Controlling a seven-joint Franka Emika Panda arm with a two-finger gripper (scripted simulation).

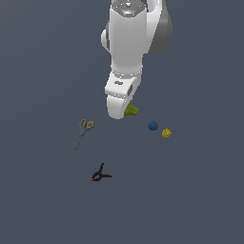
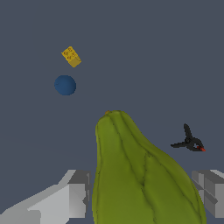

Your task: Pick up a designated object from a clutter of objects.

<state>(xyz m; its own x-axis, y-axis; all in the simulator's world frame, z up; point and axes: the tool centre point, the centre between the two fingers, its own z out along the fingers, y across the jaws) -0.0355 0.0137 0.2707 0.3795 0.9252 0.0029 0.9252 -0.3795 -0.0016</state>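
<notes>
Between the jaws of the gripper (image 2: 142,192) is the olive-green lump (image 2: 140,175); whether they are clamped on it is unclear.

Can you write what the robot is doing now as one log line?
gripper: around olive-green lump | closure: unclear | blue ball, scissors: untouched

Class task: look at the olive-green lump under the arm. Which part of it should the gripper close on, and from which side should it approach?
Probably from above, closing across the broad lower body of the green lump, not its narrow tip. The wrist view shows it widening toward the camera, with a finger on each flank, so the gripper already straddles it.
</notes>
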